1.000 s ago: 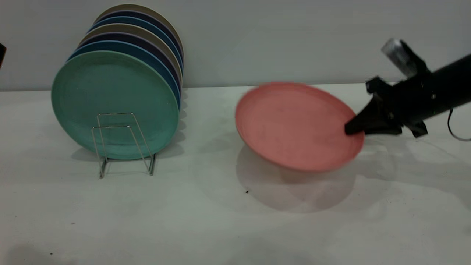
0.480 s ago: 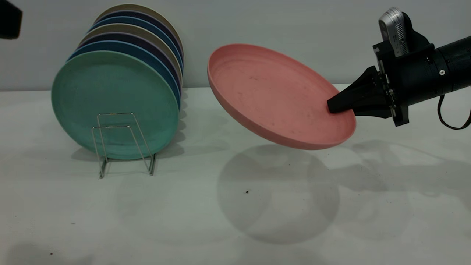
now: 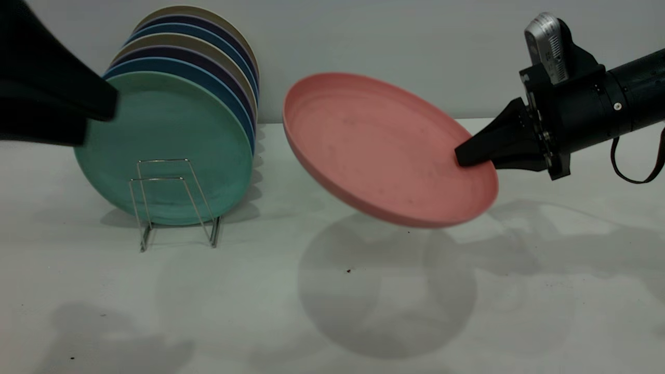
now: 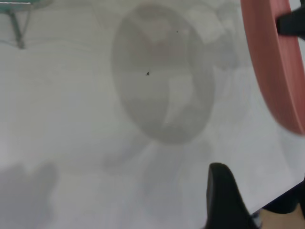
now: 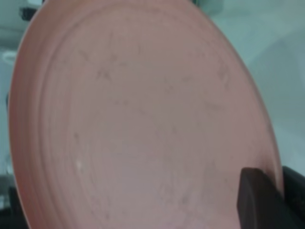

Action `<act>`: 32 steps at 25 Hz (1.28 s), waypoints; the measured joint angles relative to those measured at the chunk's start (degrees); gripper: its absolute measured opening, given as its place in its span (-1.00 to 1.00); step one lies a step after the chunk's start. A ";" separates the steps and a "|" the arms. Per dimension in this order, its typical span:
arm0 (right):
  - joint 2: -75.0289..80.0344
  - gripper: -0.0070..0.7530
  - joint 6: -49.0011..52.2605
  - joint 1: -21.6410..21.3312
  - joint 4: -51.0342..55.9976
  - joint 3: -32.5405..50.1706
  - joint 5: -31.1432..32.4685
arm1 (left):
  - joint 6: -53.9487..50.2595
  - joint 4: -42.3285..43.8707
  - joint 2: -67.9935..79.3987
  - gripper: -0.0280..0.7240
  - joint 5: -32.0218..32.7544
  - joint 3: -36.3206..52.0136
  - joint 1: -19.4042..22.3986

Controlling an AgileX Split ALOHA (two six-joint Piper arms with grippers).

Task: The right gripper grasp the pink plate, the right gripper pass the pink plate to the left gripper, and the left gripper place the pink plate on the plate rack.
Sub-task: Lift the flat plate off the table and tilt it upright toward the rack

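The right gripper [image 3: 462,157] held the pink plate [image 3: 384,148] in the air, its fingers pinched on the rim, one fingertip [image 5: 255,193] lying on the inner face. The plate hung tilted out ahead of this gripper, clear of the table [image 3: 332,311], its shadow on the surface beneath it. Beyond the plate's far edge from the gripper stood the rack [image 3: 174,202], its front wire loops bare and a mint-green plate [image 3: 163,148] upright just behind them, with more plates [image 3: 208,57] stacked behind that. The left gripper [image 3: 98,109] reached in high, in front of the green plate's upper edge, well apart from the pink plate; its fingers were spread
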 joint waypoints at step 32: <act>-0.02 -0.89 -5.59 9.81 -1.25 0.00 -6.59 | 35.87 -38.49 31.55 0.18 14.06 -3.53 -1.52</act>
